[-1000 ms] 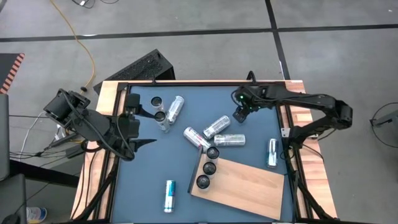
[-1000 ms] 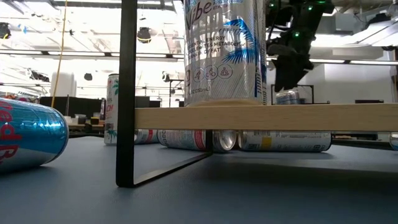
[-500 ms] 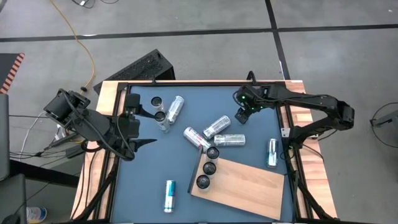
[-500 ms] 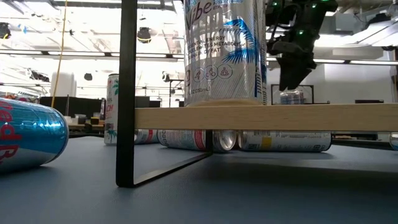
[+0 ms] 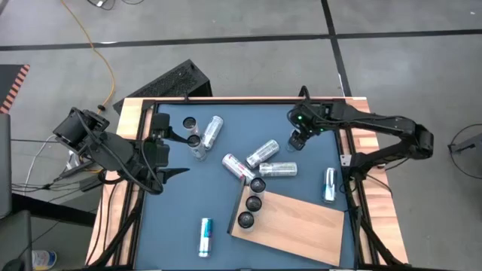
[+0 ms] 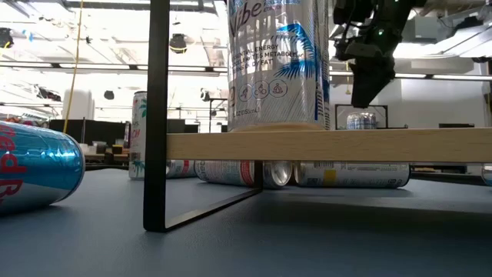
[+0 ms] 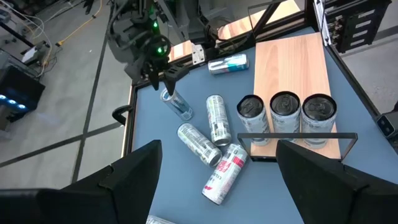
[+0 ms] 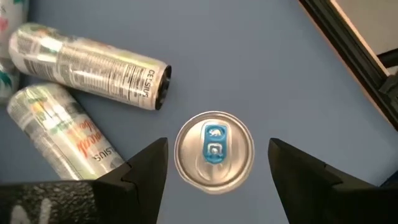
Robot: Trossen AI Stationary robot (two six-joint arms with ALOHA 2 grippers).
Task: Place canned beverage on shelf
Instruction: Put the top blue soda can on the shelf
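Observation:
The shelf (image 5: 297, 224) is a light-brown wooden board on a black frame at the table's near right, with three cans (image 5: 253, 203) standing upright along its left edge. My right gripper (image 5: 296, 141) hangs open, pointing down, at the table's far right. It is just above an upright silver can with a blue tab (image 8: 214, 152), with one finger on either side of the can's top and touching nothing. The low view shows this can (image 6: 361, 121) on the tabletop below the fingers (image 6: 364, 96). My left gripper (image 5: 177, 172) waits open at the table's left edge.
Several cans lie loose mid-table (image 5: 261, 153), (image 5: 277, 169), (image 5: 237, 167). Others lie by the right edge (image 5: 329, 184) and the near edge (image 5: 205, 237). More cans are at the far left (image 5: 212, 132), (image 5: 188, 123). A black frame rails the table (image 5: 226, 101).
My right gripper has gone a little toward the table's right edge and now hangs over the upright blue-tabbed can. Its fingers stay open.

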